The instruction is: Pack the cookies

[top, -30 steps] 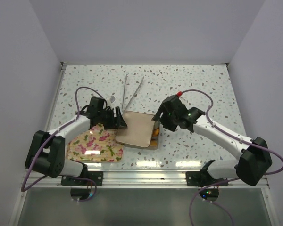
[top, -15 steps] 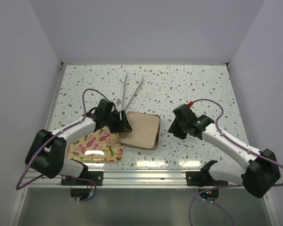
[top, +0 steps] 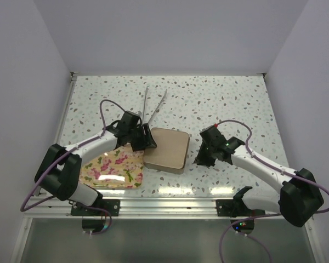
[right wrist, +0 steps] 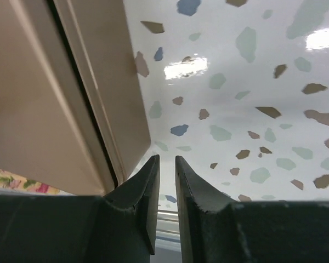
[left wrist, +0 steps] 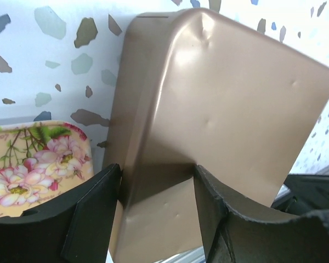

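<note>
While the left gripper (top: 144, 138) is gripping the left end of the bronze tin (top: 167, 148) at centre frame, its fingers (left wrist: 98, 211) are bearing on either side of the metal. The lid is lying on the tin but not fully closed, so the cookies are hidden from every view. The right gripper (top: 200, 159) is hovering just beside the tin's right edge, its fingers nearly together and holding nothing. A floral tray (top: 112, 169) is lying at lower left, touching the tin, and metal tongs (top: 153, 107) are resting above. The pink blossom print is showing as the only marking; no lettering is reading legibly.
</note>
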Controlling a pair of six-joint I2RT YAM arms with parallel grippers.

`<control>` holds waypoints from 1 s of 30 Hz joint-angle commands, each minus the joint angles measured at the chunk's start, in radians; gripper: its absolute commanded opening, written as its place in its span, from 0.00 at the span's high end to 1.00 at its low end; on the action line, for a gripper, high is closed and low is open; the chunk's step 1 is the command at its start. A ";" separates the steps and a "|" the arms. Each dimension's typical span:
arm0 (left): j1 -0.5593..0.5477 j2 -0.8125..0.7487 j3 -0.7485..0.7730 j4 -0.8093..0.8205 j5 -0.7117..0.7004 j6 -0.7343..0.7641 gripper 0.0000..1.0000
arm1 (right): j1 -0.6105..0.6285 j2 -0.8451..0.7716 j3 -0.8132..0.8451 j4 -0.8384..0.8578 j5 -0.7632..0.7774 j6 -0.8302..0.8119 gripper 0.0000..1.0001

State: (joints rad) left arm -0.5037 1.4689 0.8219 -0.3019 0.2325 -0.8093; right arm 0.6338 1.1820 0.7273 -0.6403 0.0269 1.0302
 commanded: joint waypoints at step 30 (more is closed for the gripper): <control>-0.162 0.182 0.313 -0.215 -0.265 -0.097 0.31 | -0.123 0.080 0.218 0.152 -0.297 -0.214 0.85</control>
State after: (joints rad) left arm -0.6571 1.6348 1.0832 -0.5072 -0.0017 -0.9226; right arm 0.5110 1.2552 0.8833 -0.5686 -0.1810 0.8253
